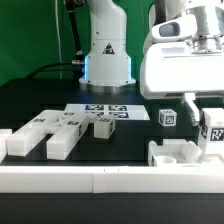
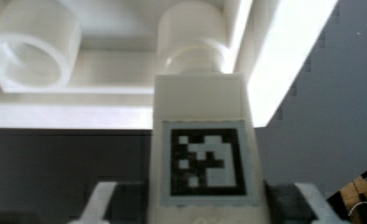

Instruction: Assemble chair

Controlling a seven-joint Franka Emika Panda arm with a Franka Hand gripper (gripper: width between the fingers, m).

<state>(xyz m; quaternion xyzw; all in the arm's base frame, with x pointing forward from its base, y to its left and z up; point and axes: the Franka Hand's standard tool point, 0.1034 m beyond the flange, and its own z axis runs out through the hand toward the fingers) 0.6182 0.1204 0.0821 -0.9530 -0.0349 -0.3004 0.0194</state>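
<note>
end effector (image 2: 206, 206) clamped on tagged bar (image 2: 205, 140) (close by white slab (image 1: 184, 153)); any tilt risks bar jamming on slab, twisting in grip.

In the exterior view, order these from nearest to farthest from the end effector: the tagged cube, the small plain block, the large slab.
1. The tagged cube, just beside the end effector, on the exterior view's left.
2. The small plain block, mid-table.
3. The large slab, far on the exterior view's left.
</note>
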